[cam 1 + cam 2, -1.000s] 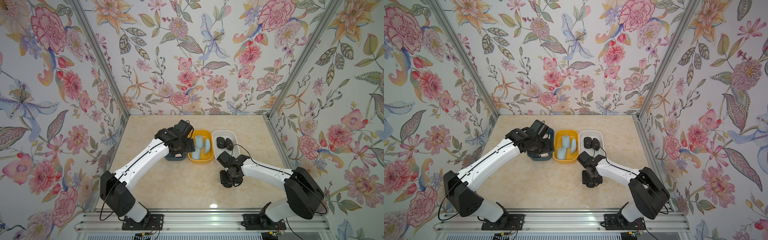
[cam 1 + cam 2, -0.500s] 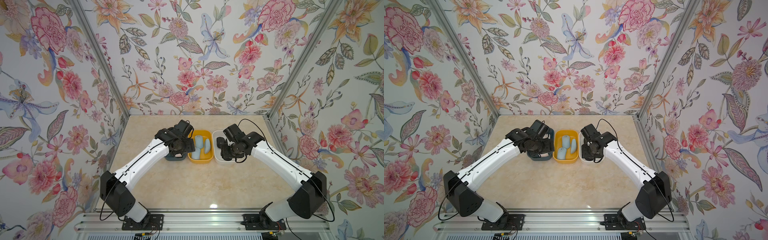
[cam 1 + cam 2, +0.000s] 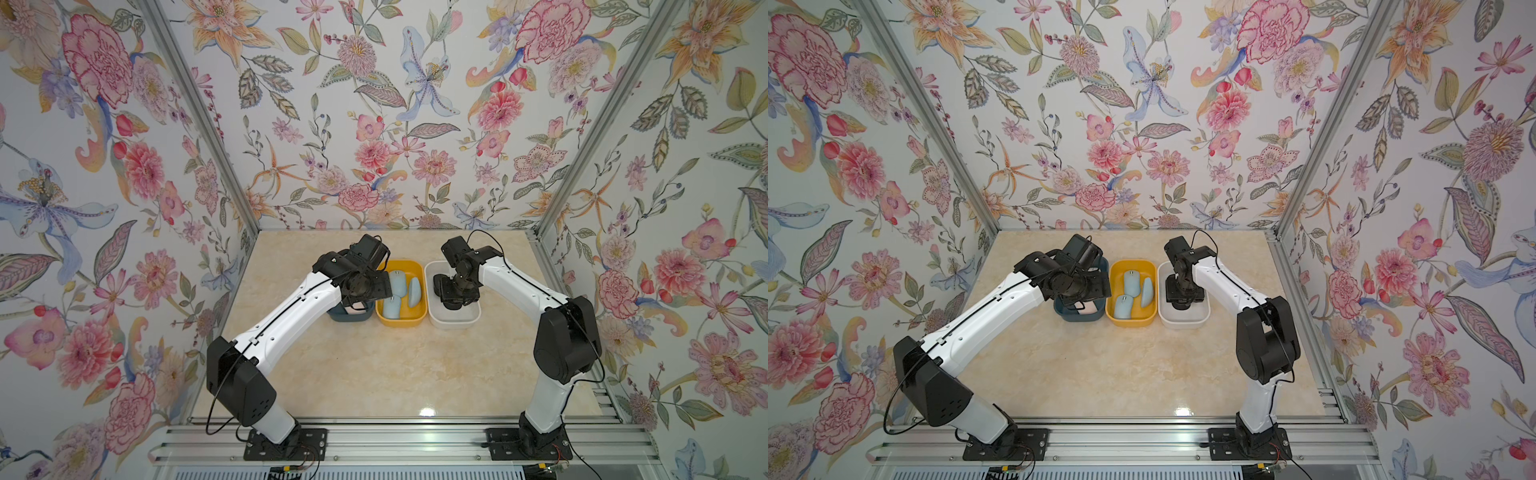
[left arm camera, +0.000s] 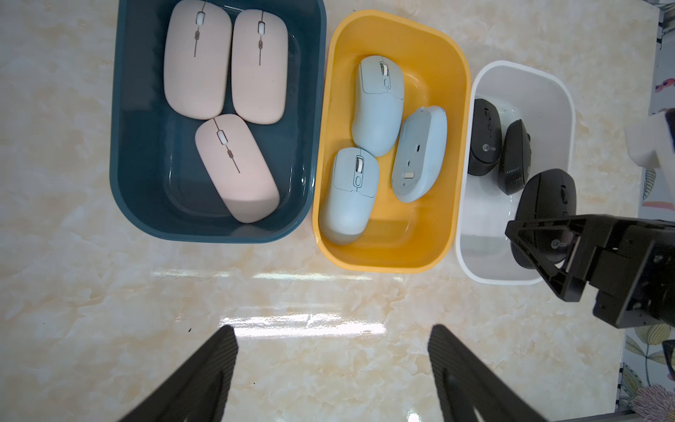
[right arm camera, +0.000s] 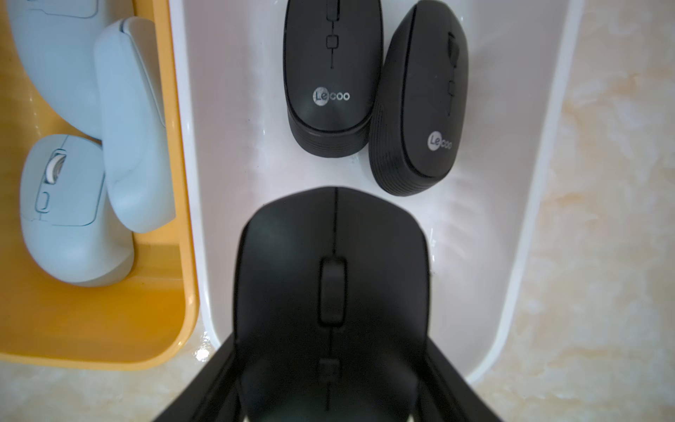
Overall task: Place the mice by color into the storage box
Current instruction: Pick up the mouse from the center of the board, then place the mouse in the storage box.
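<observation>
Three pale pink mice (image 4: pixel 237 168) lie in the dark blue box (image 4: pixel 120 146), and three light blue mice (image 4: pixel 378 106) lie in the yellow box (image 4: pixel 401 248). Two black mice (image 5: pixel 330 76) rest at the far end of the white box (image 5: pixel 511 255). My right gripper (image 5: pixel 330 339) is shut on a third black mouse (image 5: pixel 332 255), held over the near half of that box; whether it touches the floor I cannot tell. My left gripper (image 4: pixel 332 330) hangs open over bare table in front of the boxes, nothing between its fingers.
The three boxes stand side by side at mid-table in both top views: blue (image 3: pixel 349 316), yellow (image 3: pixel 401 322), white (image 3: pixel 453 322). Floral walls close in the left, right and back. The left wrist hangs above the blue box.
My right arm has swung from the table's front middle back to the white box, carrying the black mouse. The left arm has stayed where it was.
</observation>
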Motion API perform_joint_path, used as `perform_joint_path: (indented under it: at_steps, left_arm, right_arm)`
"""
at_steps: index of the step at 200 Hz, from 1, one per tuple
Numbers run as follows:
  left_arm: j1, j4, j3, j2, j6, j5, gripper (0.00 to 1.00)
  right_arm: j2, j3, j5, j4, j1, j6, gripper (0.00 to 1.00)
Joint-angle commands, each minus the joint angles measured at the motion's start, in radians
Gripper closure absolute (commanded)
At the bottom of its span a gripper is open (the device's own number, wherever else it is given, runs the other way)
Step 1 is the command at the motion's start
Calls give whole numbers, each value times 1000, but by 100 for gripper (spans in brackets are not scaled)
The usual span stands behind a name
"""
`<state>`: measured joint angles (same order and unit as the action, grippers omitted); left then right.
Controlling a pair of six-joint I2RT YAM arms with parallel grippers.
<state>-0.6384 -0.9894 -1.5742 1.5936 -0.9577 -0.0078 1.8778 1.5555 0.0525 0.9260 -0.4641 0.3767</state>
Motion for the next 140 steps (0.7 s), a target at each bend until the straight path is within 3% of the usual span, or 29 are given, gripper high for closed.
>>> perform_joint_path:
  at_steps: [1,65,140]
  left_arm:
    - [19,-12,-25,11,10,-25,14]
    - [28,-13,-26,9,8,-26,14]
    - [28,-11,-23,11,4,-32,14]
  right_arm:
    - [55,55,-15,-18,5,-26,44]
    - [197,101,-36,-26,35,-33,43]
    - [238,92,-42,-34,33,-22,38]
